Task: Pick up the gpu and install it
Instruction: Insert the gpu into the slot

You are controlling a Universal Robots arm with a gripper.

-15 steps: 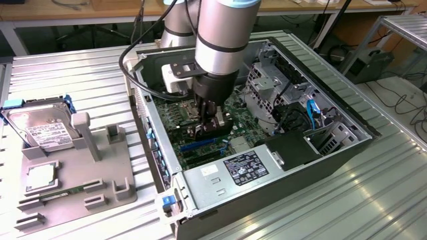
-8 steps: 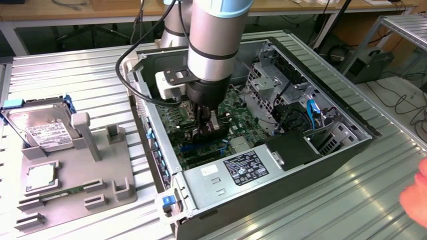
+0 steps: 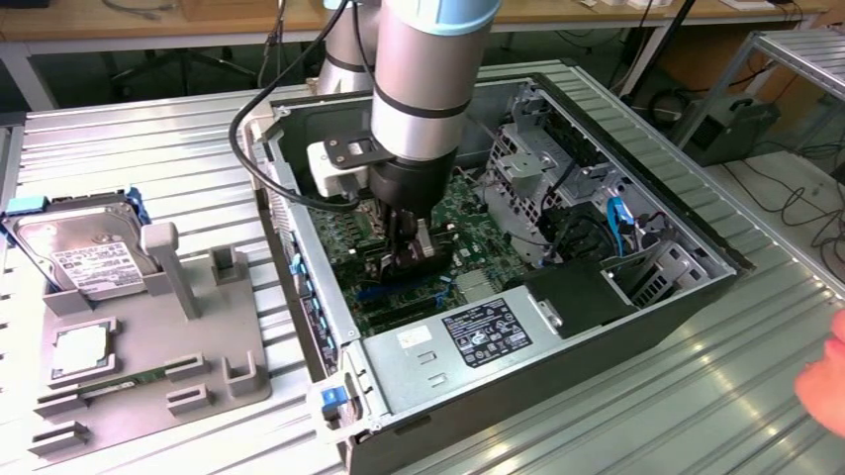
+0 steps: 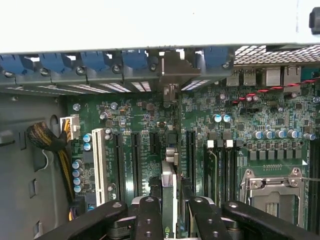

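over the motherboard (image 4: 150, 125), fingers (image 4: 150, 220) gripping gpu (image 4: 170, 175) edge-on, card mostly hidden

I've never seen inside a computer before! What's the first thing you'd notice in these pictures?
The big grey robot arm reaching down into the open computer case, its gripper low over the green circuit board and closed on a thin dark card standing on edge among the slots. On the exterior view's left, a silver hard drive sits in a grey holder.
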